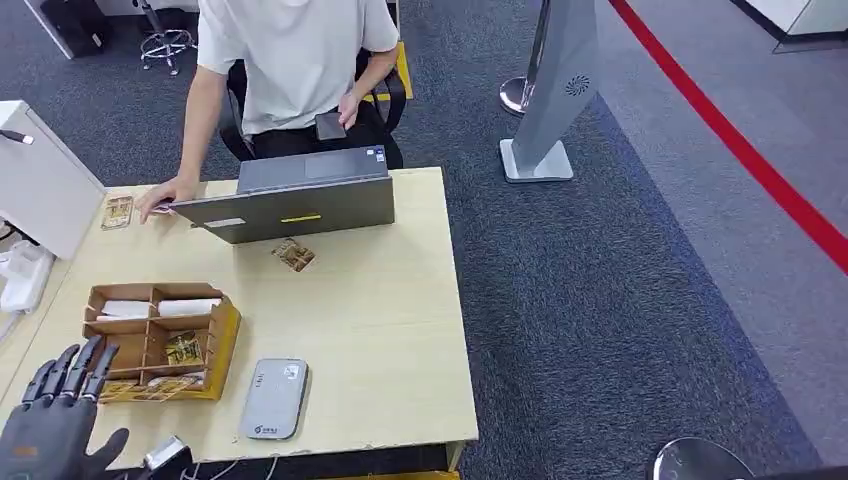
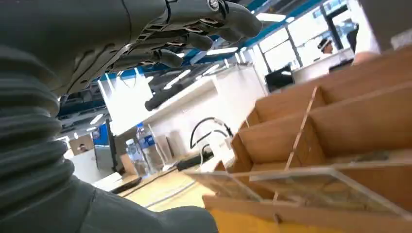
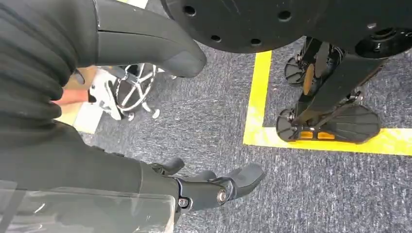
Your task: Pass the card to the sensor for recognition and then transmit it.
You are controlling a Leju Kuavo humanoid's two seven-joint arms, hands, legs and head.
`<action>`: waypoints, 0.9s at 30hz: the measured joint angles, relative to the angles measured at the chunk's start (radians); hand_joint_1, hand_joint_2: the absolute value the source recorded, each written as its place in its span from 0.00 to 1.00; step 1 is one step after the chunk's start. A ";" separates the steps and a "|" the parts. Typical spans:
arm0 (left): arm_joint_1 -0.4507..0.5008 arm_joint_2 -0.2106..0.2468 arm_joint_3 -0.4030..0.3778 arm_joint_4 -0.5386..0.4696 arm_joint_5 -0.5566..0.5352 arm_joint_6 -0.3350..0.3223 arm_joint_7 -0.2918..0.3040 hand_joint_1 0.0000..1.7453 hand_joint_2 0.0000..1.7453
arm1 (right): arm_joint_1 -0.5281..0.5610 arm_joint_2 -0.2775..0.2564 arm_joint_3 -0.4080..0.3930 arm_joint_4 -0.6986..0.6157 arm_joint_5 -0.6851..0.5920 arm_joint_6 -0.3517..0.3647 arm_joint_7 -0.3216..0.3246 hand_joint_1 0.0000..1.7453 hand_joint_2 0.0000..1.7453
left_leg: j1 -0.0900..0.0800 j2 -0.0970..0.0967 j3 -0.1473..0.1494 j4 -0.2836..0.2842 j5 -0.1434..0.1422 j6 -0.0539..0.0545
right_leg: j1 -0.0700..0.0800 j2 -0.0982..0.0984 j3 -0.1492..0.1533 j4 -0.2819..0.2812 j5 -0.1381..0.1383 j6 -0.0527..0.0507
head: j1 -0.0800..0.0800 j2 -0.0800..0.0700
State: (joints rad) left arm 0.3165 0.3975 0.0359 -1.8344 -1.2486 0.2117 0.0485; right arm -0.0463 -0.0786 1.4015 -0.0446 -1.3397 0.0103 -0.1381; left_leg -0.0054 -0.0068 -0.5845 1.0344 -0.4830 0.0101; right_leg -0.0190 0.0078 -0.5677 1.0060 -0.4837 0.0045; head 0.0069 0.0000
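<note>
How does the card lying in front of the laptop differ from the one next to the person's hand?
The card in front of the laptop lies turned at an angle near the middle of the table, right by the laptop's edge. The card by the person's hand lies nearly square to the table's far left edge, close beside the person's hand. Both lie flat, brownish and patterned; the print is too small to read.

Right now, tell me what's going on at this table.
The robot's left hand hovers open at the near corner beside the wooden card organizer, holding nothing. Cards sit in its compartments; the grey sensor lies flat next to it, nothing on it. The right hand hangs over the carpet, empty. Across the table a person sits behind a laptop, one hand resting on the tabletop.
</note>
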 joint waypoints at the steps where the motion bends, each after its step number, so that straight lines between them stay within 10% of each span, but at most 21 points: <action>1: -0.008 -0.002 0.000 0.017 0.000 0.000 0.000 0.00 1.00 | 0.000 0.000 0.001 0.000 0.001 -0.001 0.002 0.00 1.00 | 0.000 0.000 0.000 0.000 0.000 0.000 | 0.000 0.000 0.000 0.000 0.000 0.000 | 0.000 0.000; 27: -0.137 -0.047 -0.033 0.216 -0.096 0.068 0.022 0.00 1.00 | -0.008 0.000 0.026 -0.006 0.028 -0.009 0.006 0.00 1.00 | 0.000 0.000 0.000 0.000 0.000 0.000 | 0.000 0.000 0.000 0.000 0.001 0.000 | 0.000 0.000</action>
State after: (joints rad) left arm 0.1794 0.3509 0.0027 -1.6187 -1.3446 0.2795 0.0706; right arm -0.0545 -0.0786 1.4275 -0.0504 -1.3119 0.0015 -0.1320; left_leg -0.0054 -0.0066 -0.5841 1.0345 -0.4827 0.0100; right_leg -0.0189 0.0078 -0.5677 1.0060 -0.4830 0.0041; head 0.0072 0.0000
